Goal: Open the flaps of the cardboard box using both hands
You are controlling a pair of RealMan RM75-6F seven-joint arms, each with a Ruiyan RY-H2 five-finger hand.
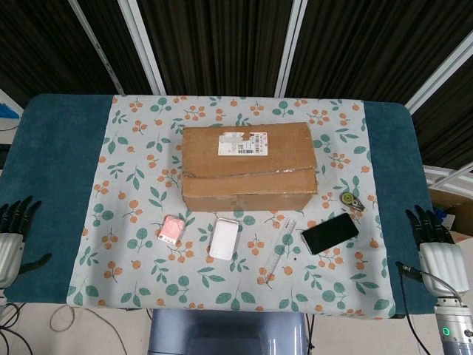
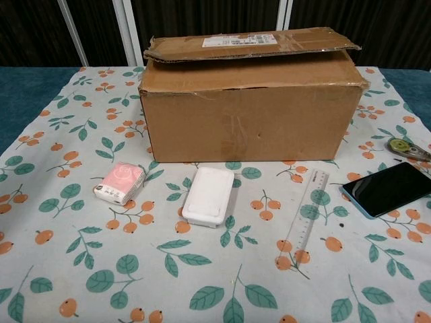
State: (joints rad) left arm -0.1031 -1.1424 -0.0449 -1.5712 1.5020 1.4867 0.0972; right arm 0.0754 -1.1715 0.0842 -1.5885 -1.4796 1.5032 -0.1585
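Brown cardboard box point(image 1: 249, 167) sits mid-table, long side running left to right, flaps down, while the left hand point(image 1: 13, 229) and right hand point(image 1: 436, 248) wait empty, fingers apart, the right one nearer the box.

Brown cardboard box point(image 1: 248, 167); orange-fruit, green-leaf tablecloth point(image 1: 140, 244); pink packet point(image 1: 171, 230).

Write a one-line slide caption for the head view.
Closed cardboard box on a floral cloth, open left hand and right hand waiting at the table's sides.

matt cardboard box point(image 2: 249, 114), glossy phone point(image 2: 387, 188), printed cloth point(image 2: 81, 222)
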